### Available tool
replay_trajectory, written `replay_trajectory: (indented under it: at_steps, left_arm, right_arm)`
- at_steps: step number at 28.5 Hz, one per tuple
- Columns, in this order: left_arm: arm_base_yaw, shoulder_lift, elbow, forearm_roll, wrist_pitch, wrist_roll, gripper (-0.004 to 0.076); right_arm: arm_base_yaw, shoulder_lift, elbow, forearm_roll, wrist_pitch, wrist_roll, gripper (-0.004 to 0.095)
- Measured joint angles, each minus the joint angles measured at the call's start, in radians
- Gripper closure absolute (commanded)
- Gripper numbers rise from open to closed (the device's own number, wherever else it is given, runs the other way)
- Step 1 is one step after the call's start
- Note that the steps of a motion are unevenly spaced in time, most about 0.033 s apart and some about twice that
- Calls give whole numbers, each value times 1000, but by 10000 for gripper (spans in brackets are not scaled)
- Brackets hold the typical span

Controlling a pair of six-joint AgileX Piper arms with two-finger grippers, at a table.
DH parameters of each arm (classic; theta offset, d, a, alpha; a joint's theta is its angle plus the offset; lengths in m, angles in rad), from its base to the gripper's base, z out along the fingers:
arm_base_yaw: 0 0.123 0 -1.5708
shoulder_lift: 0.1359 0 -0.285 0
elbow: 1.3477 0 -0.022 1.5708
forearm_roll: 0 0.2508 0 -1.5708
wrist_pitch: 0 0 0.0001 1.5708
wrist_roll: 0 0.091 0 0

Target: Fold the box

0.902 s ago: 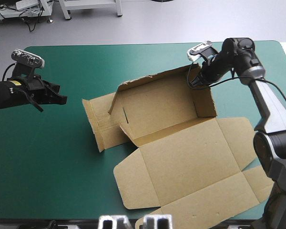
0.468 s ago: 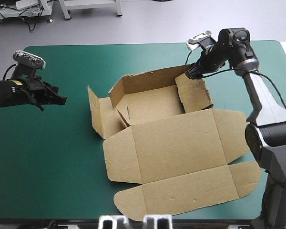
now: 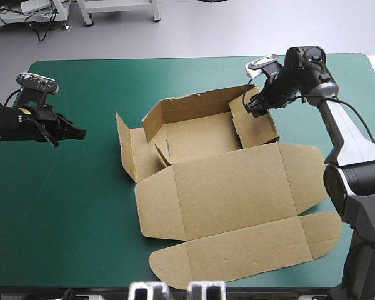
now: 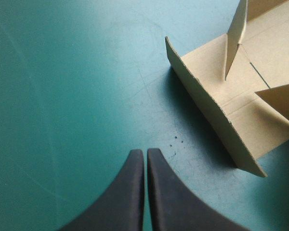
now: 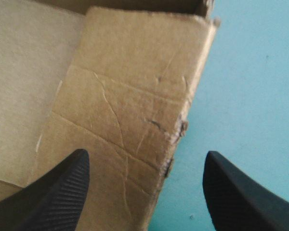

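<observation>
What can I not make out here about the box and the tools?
1. High view: tips of the right tool, too small and dark to separate; contact with the box is unclear.
2. Right wrist view: most of the box, cut off by the picture's edge; the right end and part of the back wall show.
3. Left wrist view: most of the box, cut off likewise; only its left end shows, ahead of the left tool.

No words, numbers or signs can be read here. The brown box [image 3: 225, 187] shows only plain board in every view. A tiny yellow sticker [image 3: 25, 111] sits on the left arm [image 3: 9, 120], but it is too small to read.
</observation>
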Motion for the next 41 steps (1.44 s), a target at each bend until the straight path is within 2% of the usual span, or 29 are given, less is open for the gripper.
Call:
replay_trajectory:
  at_steps: [6, 9, 12, 16, 22, 30, 32, 36, 41]
  left_arm:
    - [0, 0, 0, -3, 8, 0, 715]
    - [0, 0, 0, -3, 11, 0, 715]
    - [0, 0, 0, -4, 17, 0, 715]
    - [0, 0, 0, -4, 22, -3, 719]
    - [0, 0, 0, -4, 9, -37, 719]
    - [15, 0, 0, 0, -35, -80, 701]
    - [51, 3, 0, -39, -40, -70, 648]
    - [125, 33, 0, -165, -40, -7, 541]
    - [201, 141, 0, -402, -36, 146, 532]
  right_arm:
    - [0, 58, 17, 20, -4, 12, 312]
    - [0, 100, 17, 33, -5, 15, 388]
    - [0, 133, 20, 39, -9, 23, 582]
    - [-3, 141, 20, 36, -15, 9, 934]
    - [-13, 142, 1, 93, -12, -47, 933]
    - [-187, 65, -7, 432, -12, -156, 933]
    - [-254, -13, -7, 479, -13, -185, 933]
    - [-306, -129, -11, 506, -15, -195, 933]
    - [-319, -257, -15, 562, -1, -234, 933]
